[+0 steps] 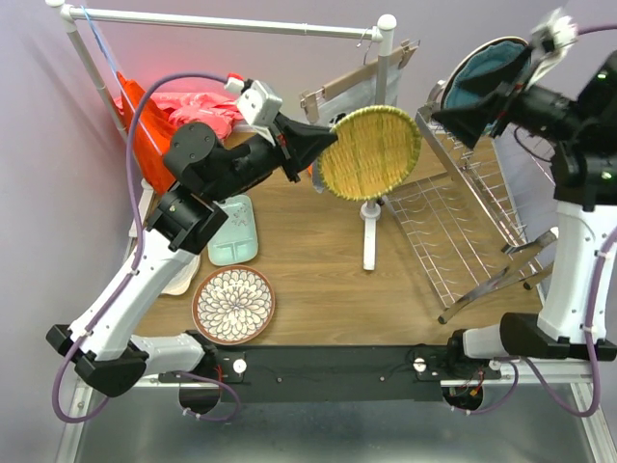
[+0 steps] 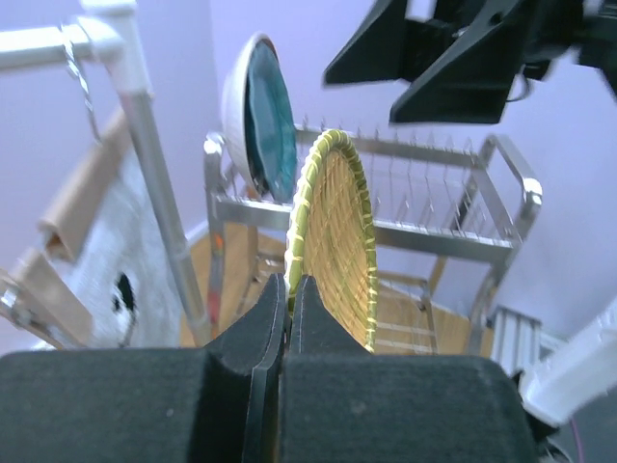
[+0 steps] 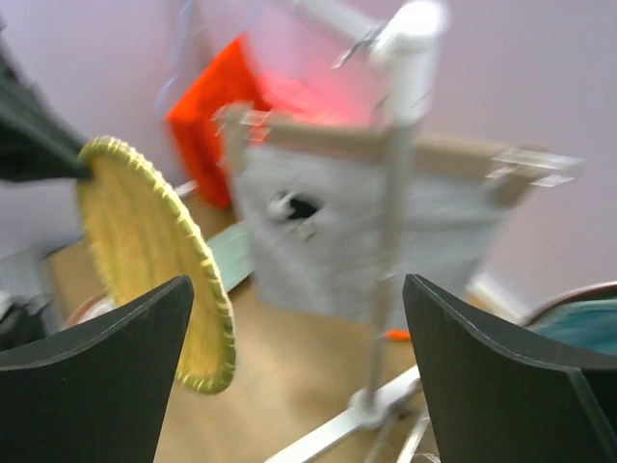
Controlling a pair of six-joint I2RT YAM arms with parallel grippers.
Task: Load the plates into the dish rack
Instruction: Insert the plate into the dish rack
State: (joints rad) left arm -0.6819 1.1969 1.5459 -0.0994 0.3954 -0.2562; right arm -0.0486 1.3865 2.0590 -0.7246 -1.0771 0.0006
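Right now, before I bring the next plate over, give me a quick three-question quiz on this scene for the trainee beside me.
1. True or false: the left end effector is shut on the rim of the woven yellow plate, which it holds on edge in the air.
2. How is the teal plate placed? A: on edge at the end of the dish rack. B: lying flat. C: leaning on the woven yellow plate.
3. Fill in: the jaws of the right end effector stand ____, with nothing between them.
Key: 1 true; 2 A; 3 open.
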